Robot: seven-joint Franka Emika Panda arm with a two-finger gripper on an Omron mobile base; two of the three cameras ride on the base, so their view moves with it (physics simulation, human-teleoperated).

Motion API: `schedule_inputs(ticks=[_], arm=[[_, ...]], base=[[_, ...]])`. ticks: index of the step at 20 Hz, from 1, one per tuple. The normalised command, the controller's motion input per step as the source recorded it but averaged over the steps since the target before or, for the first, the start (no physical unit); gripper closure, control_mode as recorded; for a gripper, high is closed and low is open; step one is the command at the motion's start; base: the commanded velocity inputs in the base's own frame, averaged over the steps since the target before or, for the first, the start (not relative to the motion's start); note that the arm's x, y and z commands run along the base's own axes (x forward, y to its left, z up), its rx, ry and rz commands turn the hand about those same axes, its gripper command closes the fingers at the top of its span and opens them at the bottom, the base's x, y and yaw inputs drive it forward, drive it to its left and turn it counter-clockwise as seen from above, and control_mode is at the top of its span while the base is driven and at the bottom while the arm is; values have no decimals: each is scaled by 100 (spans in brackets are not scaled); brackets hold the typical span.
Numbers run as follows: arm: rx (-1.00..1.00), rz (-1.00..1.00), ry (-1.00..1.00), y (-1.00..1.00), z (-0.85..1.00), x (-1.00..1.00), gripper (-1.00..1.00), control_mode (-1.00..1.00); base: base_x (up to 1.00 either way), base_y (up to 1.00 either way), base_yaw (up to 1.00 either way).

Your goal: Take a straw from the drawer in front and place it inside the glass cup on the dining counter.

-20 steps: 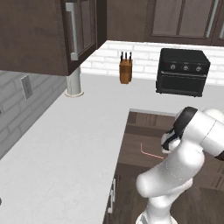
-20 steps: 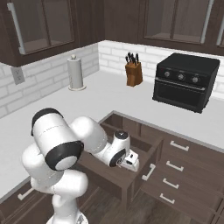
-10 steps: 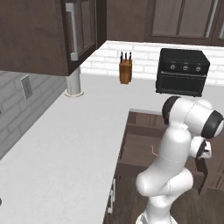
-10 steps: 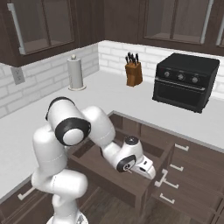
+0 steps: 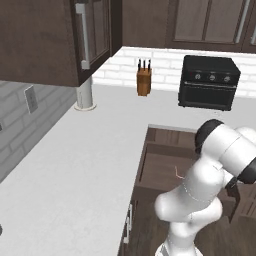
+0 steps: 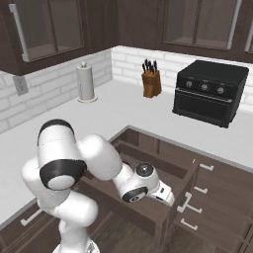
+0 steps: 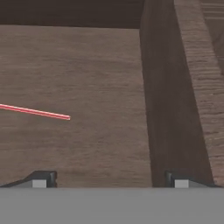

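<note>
While the arm is bending low over the open drawer (image 5: 165,170), the tool (image 7: 109,181) is hanging inside it with its two tips standing wide apart and gripping nothing. In the hand view the tips are showing at the bottom, one on each side, over the bare wooden floor of the drawer and close to its side wall. A thin red straw (image 7: 37,112) is lying flat on that floor, well to one side of the tool and not touching it; in the left base view it is showing as a pale pink line (image 5: 178,172) near the drawer's middle. Far back on the white table (image 5: 85,150) a knife block (image 5: 144,80) and a black oven (image 5: 208,82) are standing by the brick wall.
</note>
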Motion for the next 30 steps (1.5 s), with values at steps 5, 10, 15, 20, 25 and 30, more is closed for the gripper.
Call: schedule_inputs(ticks=[5,10,15,20,25,30], arm=[[10,18,8,91,69,29,-100,-100],[6,13,11,70,87,71,-100,-100],[5,10,24,12,42,69,-100,-100],[6,7,31,0,-4,44,-100,-100],[11,4,20,0,-37,35,-100,-100],[14,4,13,0,-62,28,-100,-100]], base=[[0,0,0],[0,0,0],[0,0,0],[0,0,0],[0,0,0],[0,0,0]])
